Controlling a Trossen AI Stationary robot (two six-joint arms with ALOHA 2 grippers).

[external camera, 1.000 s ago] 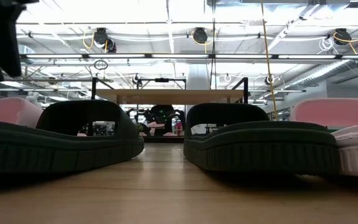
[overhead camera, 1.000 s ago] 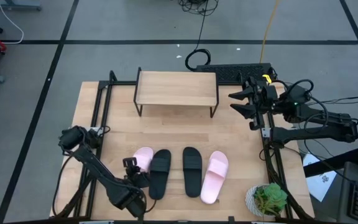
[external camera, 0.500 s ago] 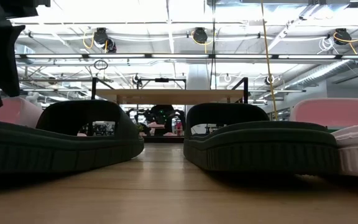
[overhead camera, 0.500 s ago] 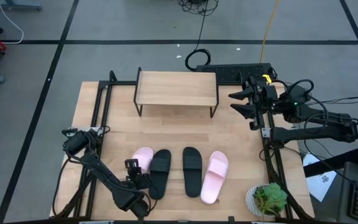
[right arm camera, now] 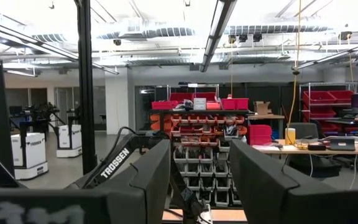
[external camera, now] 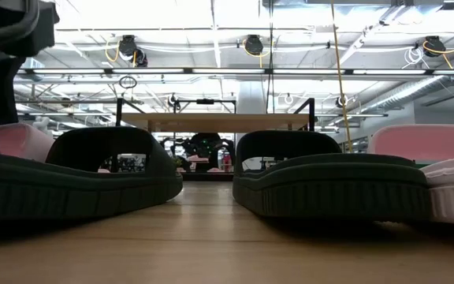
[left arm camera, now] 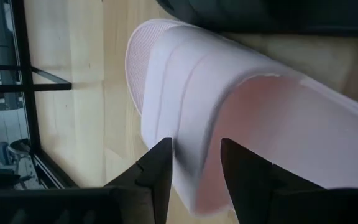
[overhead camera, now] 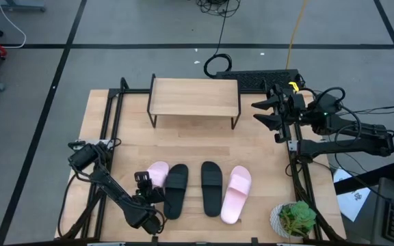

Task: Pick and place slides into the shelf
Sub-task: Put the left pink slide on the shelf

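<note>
The left gripper [overhead camera: 142, 183] is hovering at the near-left of the table [overhead camera: 265, 164], its fingers [left arm camera: 157, 171] spread apart and straddling the strap edge of the left pink slide [overhead camera: 157, 173], without squeezing it. That slide is lying at the left end of a row of four near the table's front edge; at its 3 o'clock are sitting the left black slide [overhead camera: 176, 190], the right black slide [overhead camera: 211, 186] and the right pink slide [overhead camera: 234, 193]. The shelf [overhead camera: 193, 97] is standing at 12 o'clock from the row, well apart, with nothing on it. The right gripper [overhead camera: 264, 113] is waiting at the shelf's 3 o'clock, fingers parted and holding nothing.
</note>
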